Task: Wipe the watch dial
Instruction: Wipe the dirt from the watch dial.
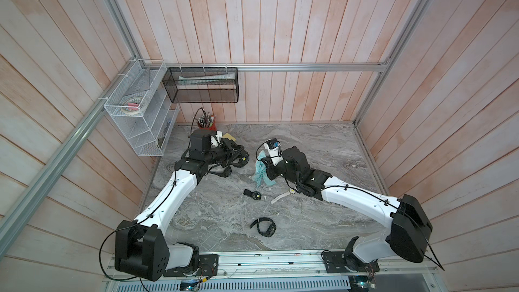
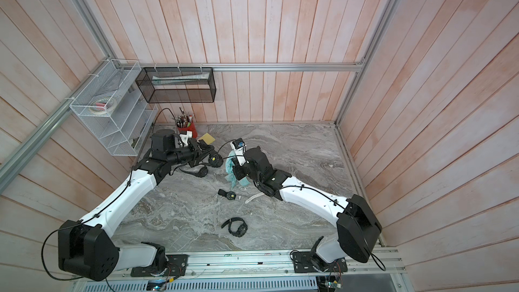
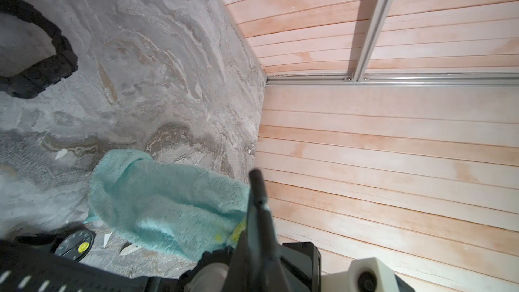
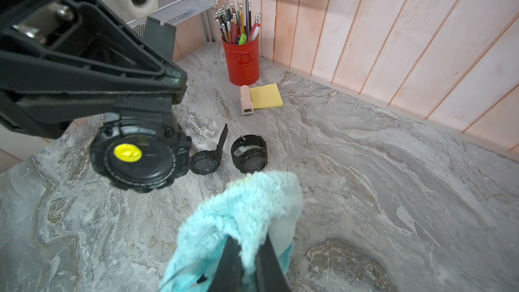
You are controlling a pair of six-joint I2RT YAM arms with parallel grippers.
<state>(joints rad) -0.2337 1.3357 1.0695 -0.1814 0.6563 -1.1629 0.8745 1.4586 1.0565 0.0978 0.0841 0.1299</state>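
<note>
My left gripper [image 1: 238, 155] is shut on a black sport watch [image 1: 243, 159] and holds it above the table. Its dial [image 4: 137, 158] faces the right wrist camera and carries a yellow blob [image 4: 127, 153]. The left fingers [image 4: 157, 102] clamp the watch at its upper lug. My right gripper [image 4: 248, 241] is shut on a fluffy teal cloth [image 4: 247, 206], which hangs just beside the watch without touching it in this view. In both top views the cloth [image 1: 259, 174] [image 2: 231, 172] droops between the two grippers. Yellow smears mark the cloth [image 3: 168, 206] near the left fingertips [image 3: 257, 183].
Loose watches lie on the marble table [image 1: 323, 220]: a black round-dial one [image 1: 256, 195], a white-strapped one [image 1: 282, 196], a black one [image 1: 265, 226], and two [image 4: 205, 161] [image 4: 249, 155] beyond the held watch. A red pen cup [image 4: 243, 60], yellow notes [image 4: 265, 95] and a stapler [image 4: 246, 99] stand at the back.
</note>
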